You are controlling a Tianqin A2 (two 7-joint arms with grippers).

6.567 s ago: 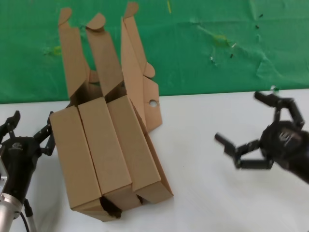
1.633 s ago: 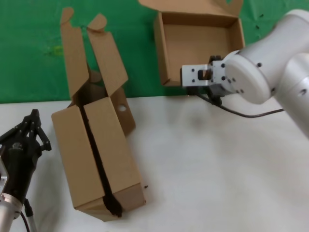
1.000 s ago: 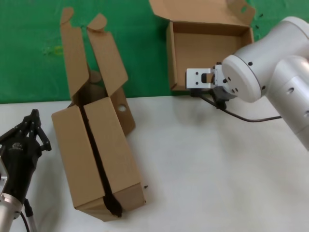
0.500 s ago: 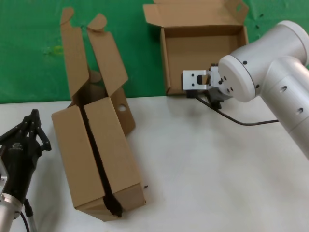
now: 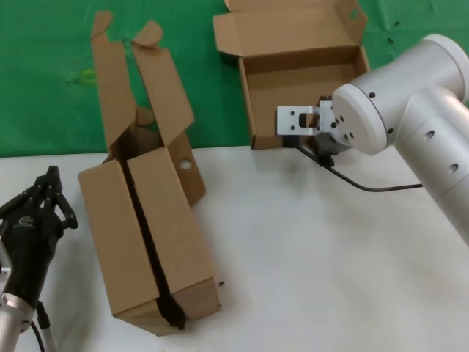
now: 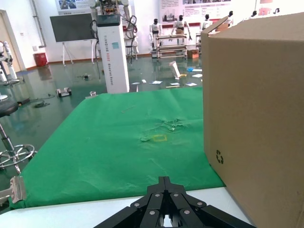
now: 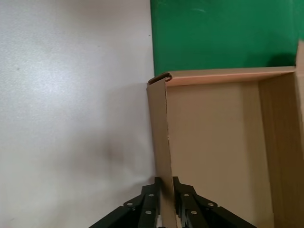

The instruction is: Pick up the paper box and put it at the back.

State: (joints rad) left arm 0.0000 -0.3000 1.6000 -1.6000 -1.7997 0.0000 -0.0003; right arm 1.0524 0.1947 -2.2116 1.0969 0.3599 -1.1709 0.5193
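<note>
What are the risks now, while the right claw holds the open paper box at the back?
1. The right claw pinches only one thin side wall of the paper box, so the box may tilt or slip out.
2. The box lies open on the green cloth, with its lid flap up; on release it should stay lying there.

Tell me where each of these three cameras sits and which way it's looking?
Head: high on the robot, looking down at the table; both arms show, right gripper holding the paper box.
Left wrist: beside the two cartons, facing the green cloth; left gripper shows.
Right wrist: looks along its fingers pinching the box wall.
Shared: that box.
</note>
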